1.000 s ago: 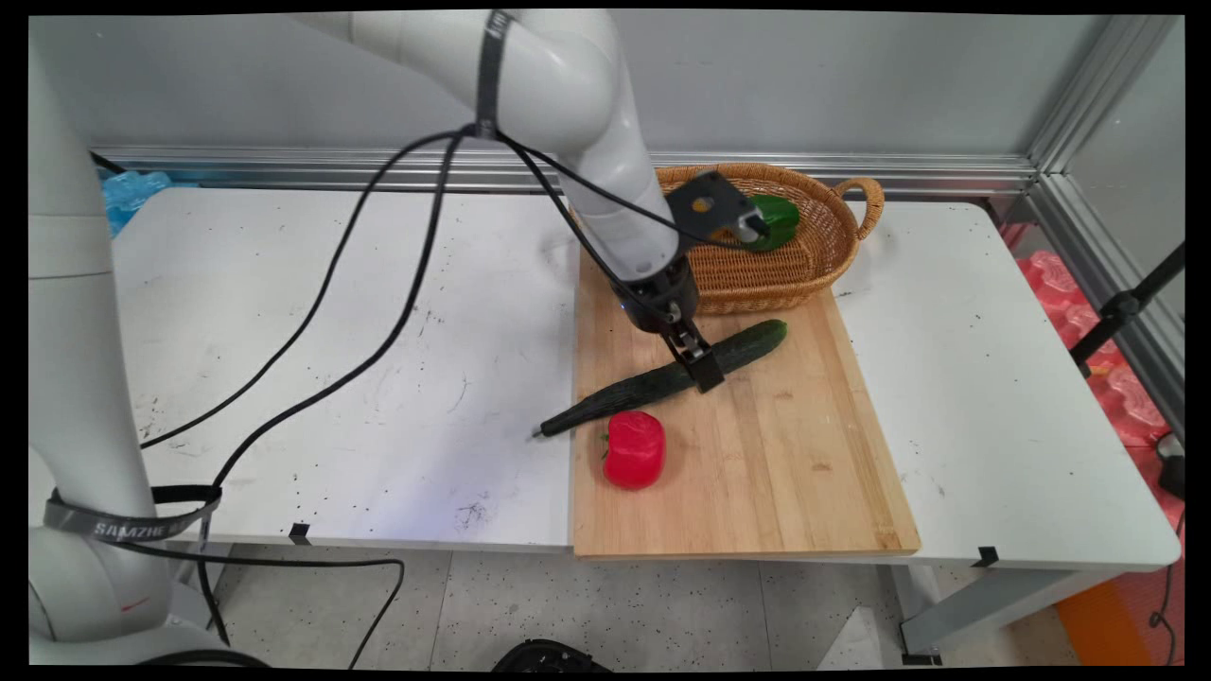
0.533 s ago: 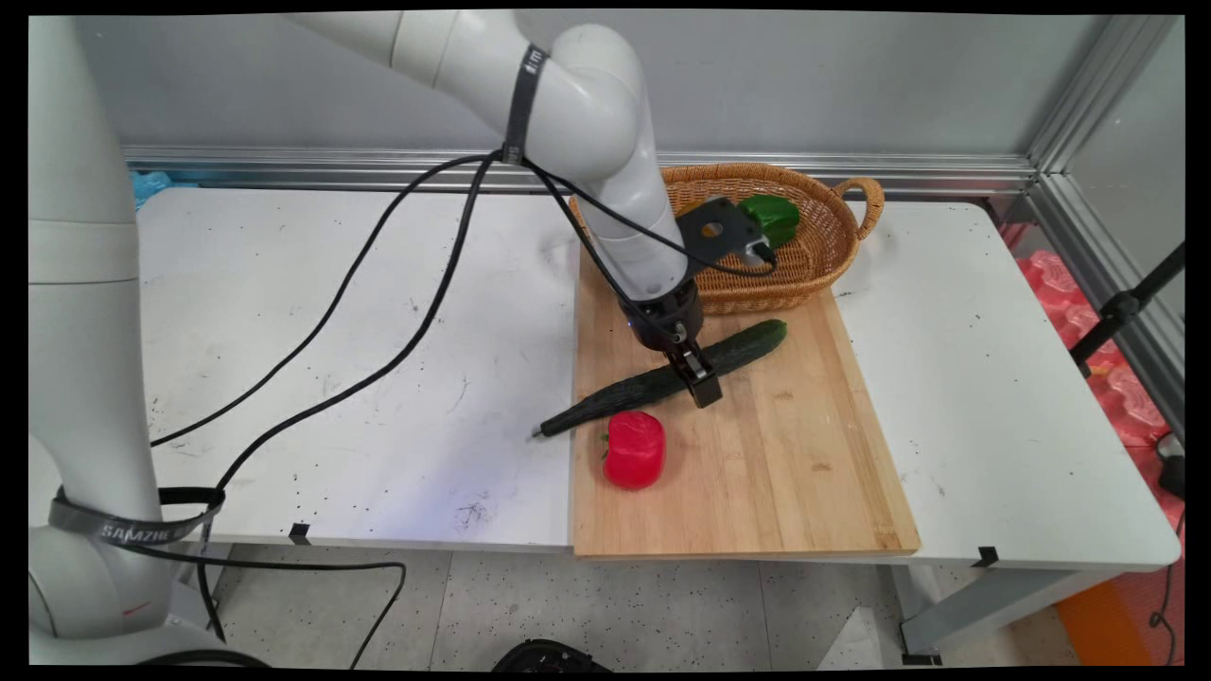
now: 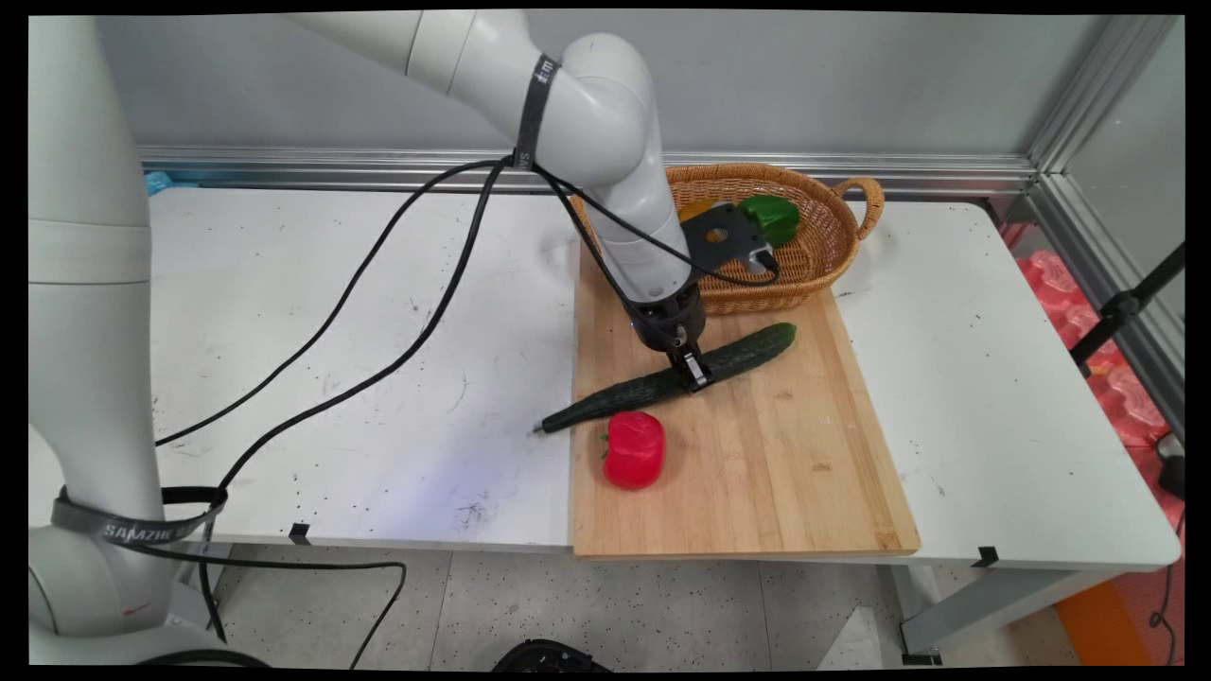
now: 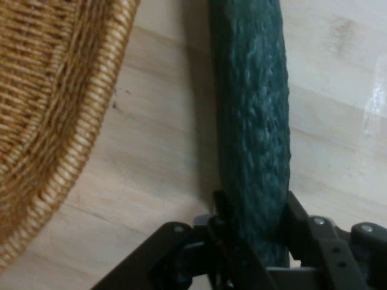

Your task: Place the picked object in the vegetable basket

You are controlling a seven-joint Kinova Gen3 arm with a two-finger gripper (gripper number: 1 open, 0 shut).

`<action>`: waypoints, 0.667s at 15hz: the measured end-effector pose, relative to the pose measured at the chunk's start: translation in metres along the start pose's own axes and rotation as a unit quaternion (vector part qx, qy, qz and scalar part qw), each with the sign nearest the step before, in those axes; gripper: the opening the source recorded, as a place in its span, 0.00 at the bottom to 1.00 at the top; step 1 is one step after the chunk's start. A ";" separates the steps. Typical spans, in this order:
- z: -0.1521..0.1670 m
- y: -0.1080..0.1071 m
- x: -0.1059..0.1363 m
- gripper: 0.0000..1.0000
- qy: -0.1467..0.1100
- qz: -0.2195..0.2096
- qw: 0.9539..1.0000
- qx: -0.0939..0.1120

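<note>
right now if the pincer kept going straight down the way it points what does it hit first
The pincer already grips the long dark green cucumber, fingers on either side of it. Pushing on, it would press the cucumber into the light wooden cutting board right beneath; any gap there is hard to judge.

The arm (image 3: pixel 605 180) reaches steeply down, its jaws closed around something.
</note>
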State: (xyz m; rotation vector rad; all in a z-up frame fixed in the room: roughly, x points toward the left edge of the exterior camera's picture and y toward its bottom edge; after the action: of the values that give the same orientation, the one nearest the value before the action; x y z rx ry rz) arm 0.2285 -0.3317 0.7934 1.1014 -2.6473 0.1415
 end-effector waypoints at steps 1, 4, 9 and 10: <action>-0.002 0.000 0.001 0.00 0.002 0.006 1.000 0.000; -0.012 -0.001 0.001 0.00 0.008 0.020 1.000 -0.001; -0.064 -0.008 0.000 0.00 0.031 0.055 0.998 0.000; -0.078 -0.010 0.001 0.00 0.037 0.061 0.997 0.001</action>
State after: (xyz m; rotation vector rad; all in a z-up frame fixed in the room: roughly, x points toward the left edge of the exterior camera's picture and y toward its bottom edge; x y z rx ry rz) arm 0.2514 -0.3243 0.8678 0.9169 -2.6491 0.2048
